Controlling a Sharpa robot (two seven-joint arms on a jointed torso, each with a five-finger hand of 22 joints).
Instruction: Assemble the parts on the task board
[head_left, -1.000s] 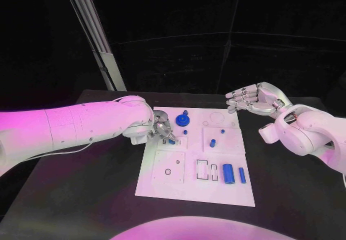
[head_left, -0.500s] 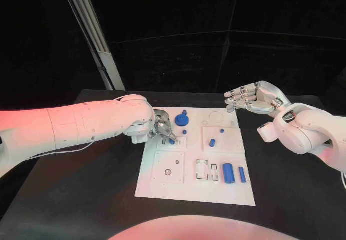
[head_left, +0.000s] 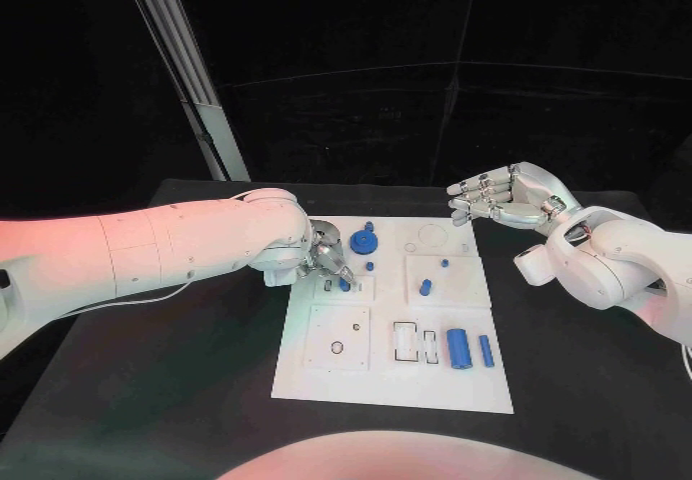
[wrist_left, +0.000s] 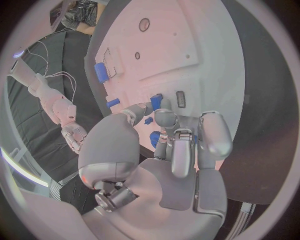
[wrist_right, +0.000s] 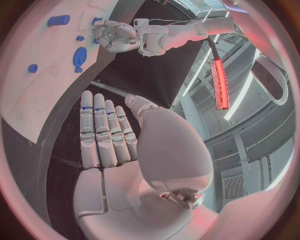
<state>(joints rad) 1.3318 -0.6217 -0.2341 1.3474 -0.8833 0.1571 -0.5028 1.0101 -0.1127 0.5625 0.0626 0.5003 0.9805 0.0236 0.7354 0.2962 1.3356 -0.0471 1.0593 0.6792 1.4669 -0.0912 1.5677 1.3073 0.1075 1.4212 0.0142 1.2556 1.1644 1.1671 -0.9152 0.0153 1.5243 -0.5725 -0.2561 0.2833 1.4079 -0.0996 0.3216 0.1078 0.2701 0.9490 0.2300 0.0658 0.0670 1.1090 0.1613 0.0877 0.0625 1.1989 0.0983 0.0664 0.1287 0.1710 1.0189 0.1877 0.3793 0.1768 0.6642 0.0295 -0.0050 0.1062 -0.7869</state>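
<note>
Black surface (head_left: 173, 400) carries the white task board (head_left: 392, 385) in its middle, with dark bare room on every side of the plate and the widest stretch toward the robot's left. Behind the surface the room is dark, and a pale slanted post (head_left: 191, 95) rises past its far left corner.

The left robot hand (head_left: 320, 258) rests over the board's far left part, its fingers curled down onto a small blue part (wrist_left: 155, 102) beside a dark slot; whether it actually grips that piece cannot be told. A round blue gear-like part (head_left: 364, 240) lies just beside that hand, toward the far edge. Two small blue pegs (head_left: 428, 287) stand on the raised square in the board's middle right. A large blue cylinder (head_left: 457, 347) and a slimmer blue bar (head_left: 486, 350) lie side by side near the board's near right corner, next to two empty rectangular slots.

The right robot hand (head_left: 505, 198) hovers above the board's far right corner, released, fingers straight and together, holding nothing.
</note>
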